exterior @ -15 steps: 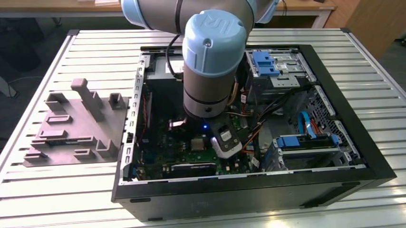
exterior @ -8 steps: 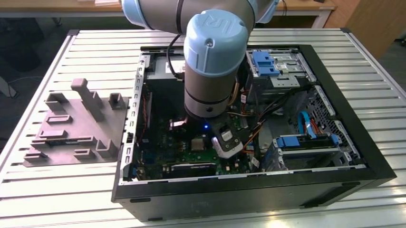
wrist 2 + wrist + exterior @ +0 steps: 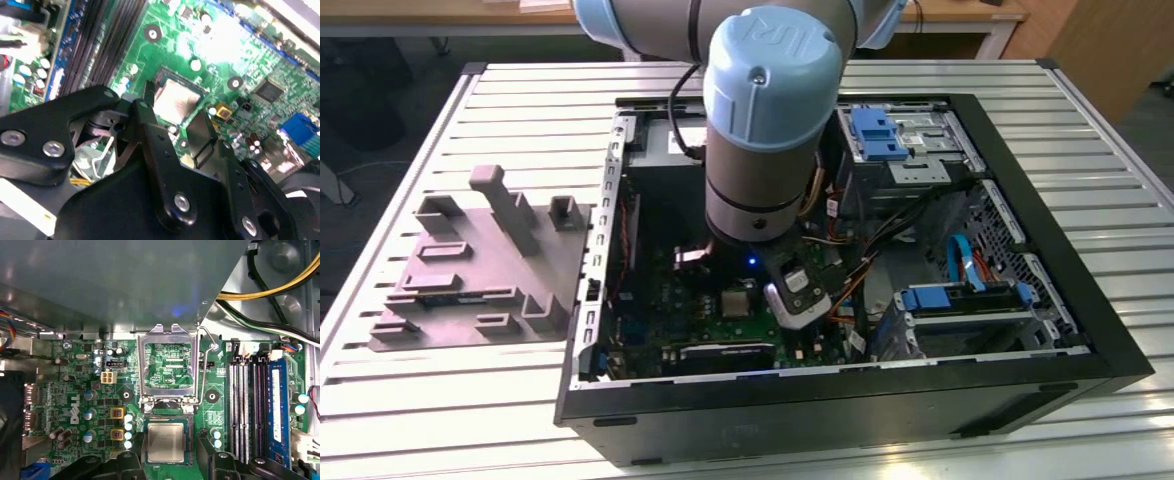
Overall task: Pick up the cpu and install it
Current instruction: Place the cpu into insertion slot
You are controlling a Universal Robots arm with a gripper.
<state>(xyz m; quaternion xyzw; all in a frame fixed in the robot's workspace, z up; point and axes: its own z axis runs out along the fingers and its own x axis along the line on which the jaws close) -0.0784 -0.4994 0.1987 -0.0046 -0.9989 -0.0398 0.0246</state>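
Now the cpu (image 3: 165,442) lies seated flat in the green motherboard (image 3: 210,415). The jaws stand released, flanking it closely.

One cpu (image 3: 165,441), one motherboard (image 3: 80,390), one computer case (image 3: 1049,222), one grey fixture (image 3: 467,290), one robot arm (image 3: 761,130)

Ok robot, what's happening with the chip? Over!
Gripper low at the CPU, inside the computer case. CPU lying flat in its socket on the motherboard. Socket frame flipped open beside it, not covering the chip.
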